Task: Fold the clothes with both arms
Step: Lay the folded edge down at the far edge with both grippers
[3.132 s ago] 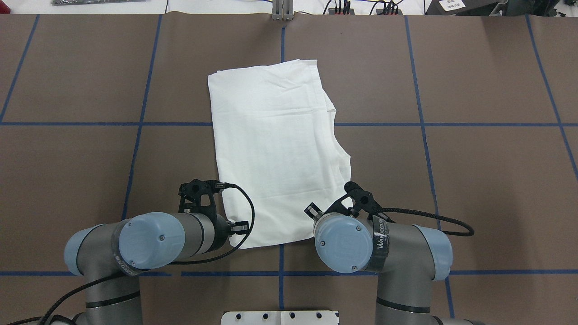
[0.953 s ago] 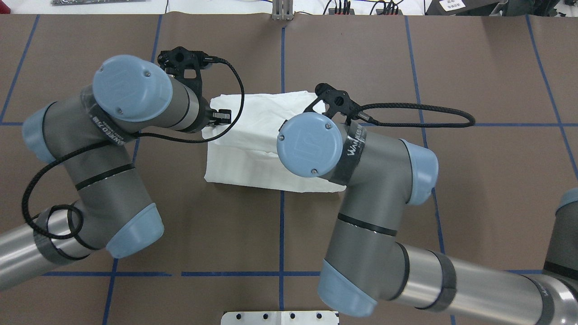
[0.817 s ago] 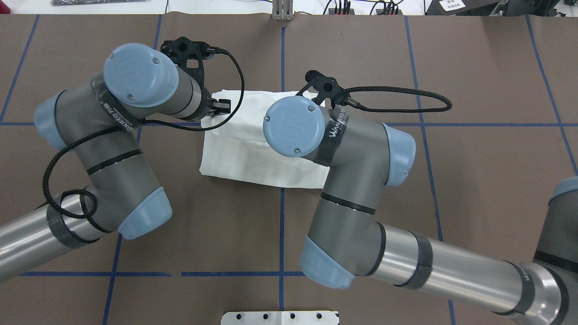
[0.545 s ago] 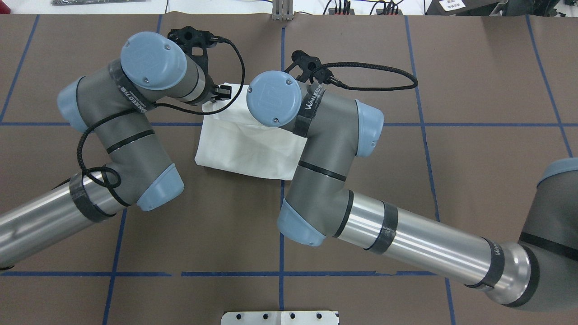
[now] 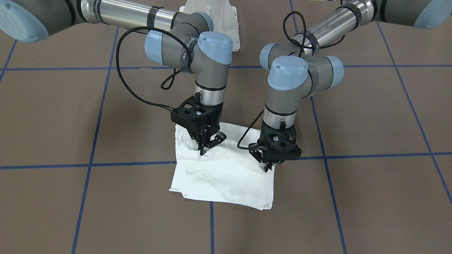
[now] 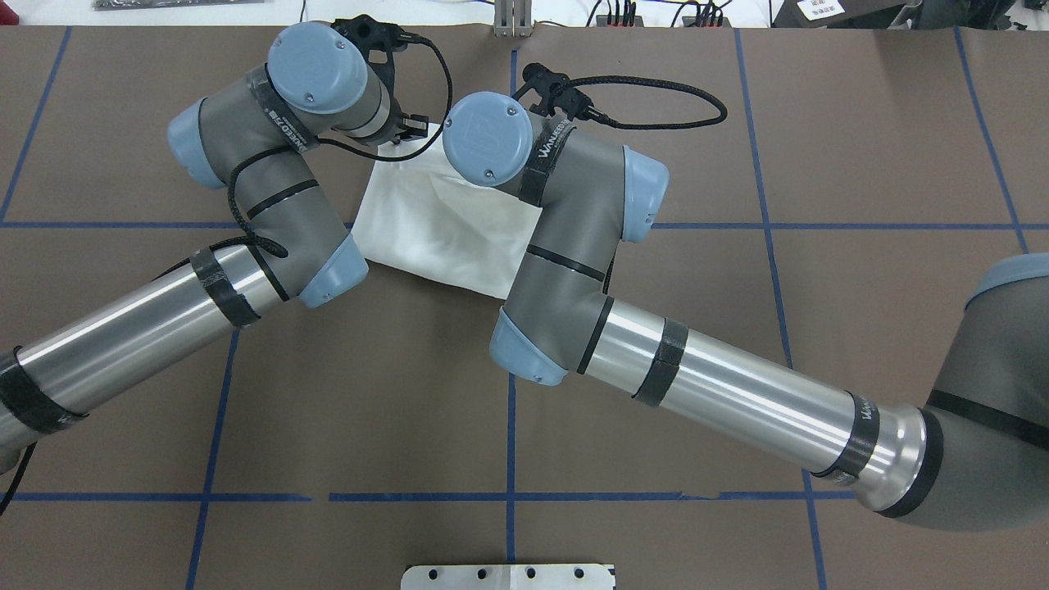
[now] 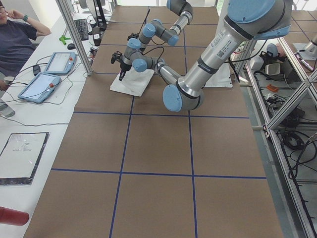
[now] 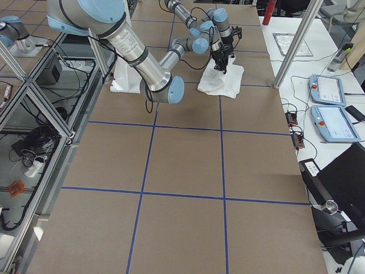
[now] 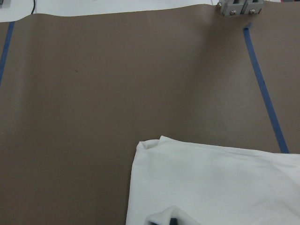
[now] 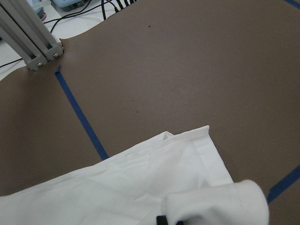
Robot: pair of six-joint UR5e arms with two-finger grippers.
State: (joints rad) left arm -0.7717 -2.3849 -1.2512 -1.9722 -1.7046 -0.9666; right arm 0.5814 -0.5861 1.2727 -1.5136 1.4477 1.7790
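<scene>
The white T-shirt (image 5: 226,183) lies on the brown table (image 5: 106,211), folded into a compact rectangle. It is under both claws and reaches beyond them. The left claw (image 5: 269,166) stands with its tips together at the edge of the upper layer. Its wrist camera shows a small fold of cloth gathered around a dark fingertip (image 9: 174,221), so I judge it clenched on the T-shirt. For the right claw (image 5: 208,145) I judge the same. From the front its fingers seem nearly together, and its wrist camera shows a lump of cloth (image 10: 218,206) rising just beside the tip.

The step in hand, as I judge it, is to lay the carried edge down on the lower layer (image 9: 211,178). To do this well, both claws should descend together and bring the carried edge toward the lower layer's far edge, which lies beyond the tips. They should keep the cloth between them lightly stretched, because creases show there. They should let go only when the cloth rests flat, then rise straight up so that no finger drags the layer back.

Much is hidden. In the overhead view the left arm (image 6: 279,164) and the right arm (image 6: 565,213) cover both claws. The side views are too small to judge the fingers. No printed text, label or sleeve is visible.
</scene>
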